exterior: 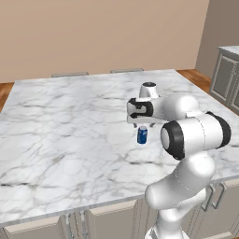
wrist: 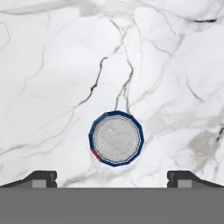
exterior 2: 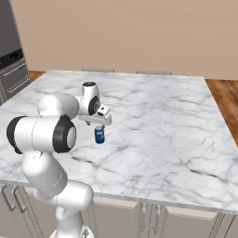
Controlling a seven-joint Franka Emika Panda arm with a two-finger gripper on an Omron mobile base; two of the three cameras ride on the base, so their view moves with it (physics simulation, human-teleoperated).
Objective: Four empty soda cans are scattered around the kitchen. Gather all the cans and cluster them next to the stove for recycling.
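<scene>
A small blue soda can [exterior: 142, 135] [exterior 2: 99, 135] stands upright on the white marble island counter [exterior: 70, 130] [exterior 2: 158, 121]. From above, in the hand view, its silvery round top [wrist: 116, 138] with a blue rim sits near the middle. My gripper [exterior: 142, 125] [exterior 2: 99, 124] [wrist: 112, 178] hangs straight over the can, pointing down, open wide. The two dark fingertips [wrist: 41, 178] stand far apart on either side of the can, above it and not touching.
The island's near edge runs along grey-beige cabinet fronts [exterior: 107, 217] [exterior 2: 153, 218]. More cabinets [exterior: 226, 77] stand at the right in the left base view. A dark appliance [exterior 2: 11, 60] stands at the left in the right base view. Chair backs [exterior: 70, 73] show beyond the far edge.
</scene>
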